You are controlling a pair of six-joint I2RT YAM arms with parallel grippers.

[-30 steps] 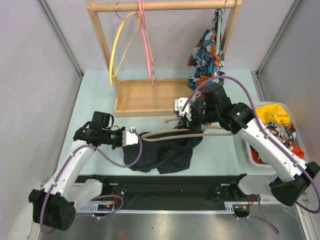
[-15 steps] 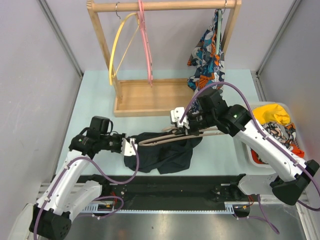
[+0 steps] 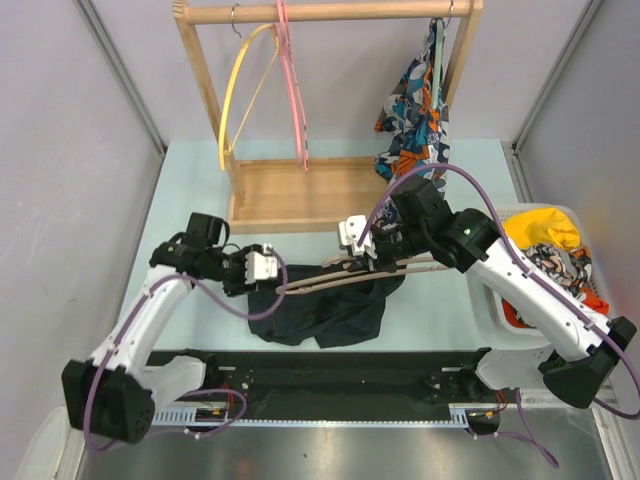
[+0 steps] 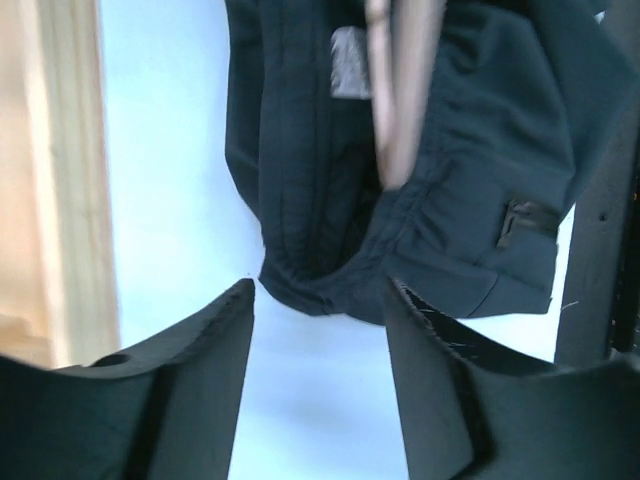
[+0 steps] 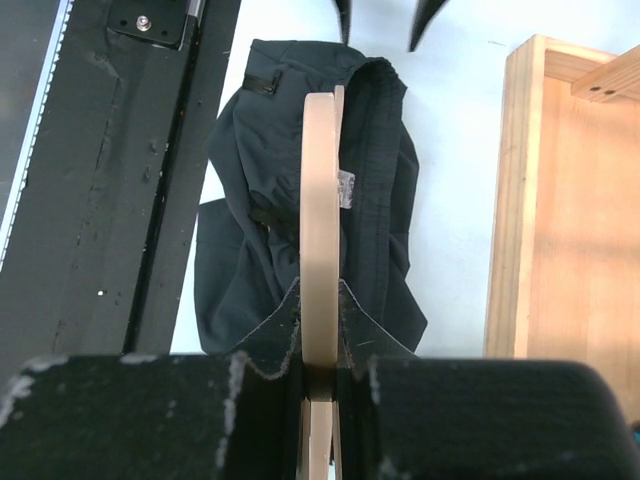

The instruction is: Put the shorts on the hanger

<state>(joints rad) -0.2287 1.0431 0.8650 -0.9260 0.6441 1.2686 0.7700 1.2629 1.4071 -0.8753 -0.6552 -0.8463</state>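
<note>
The dark navy shorts (image 3: 322, 312) lie bunched on the table, the left arm of the tan hanger (image 3: 345, 274) held above them. My right gripper (image 3: 372, 250) is shut on the hanger's middle. In the right wrist view the hanger (image 5: 320, 190) runs straight out between the jaws of the right gripper (image 5: 320, 300) and over the shorts (image 5: 250, 210). My left gripper (image 3: 264, 267) stands open just left of the shorts. In the left wrist view the left gripper (image 4: 320, 300) holds nothing, and the shorts' hem (image 4: 330, 290) lies just past its tips, with the hanger's end (image 4: 400, 110) beyond.
A wooden rack (image 3: 300, 195) stands behind, carrying a yellow hanger (image 3: 240, 95), a pink hanger (image 3: 293, 90) and a colourful patterned garment (image 3: 415, 110). A white bin (image 3: 497, 300) of clothes sits at the right edge. A black rail (image 3: 330, 375) runs along the near edge.
My left gripper has let go of the shorts' waistband and opened. The right gripper has shifted the hanger a little toward the near edge.
</note>
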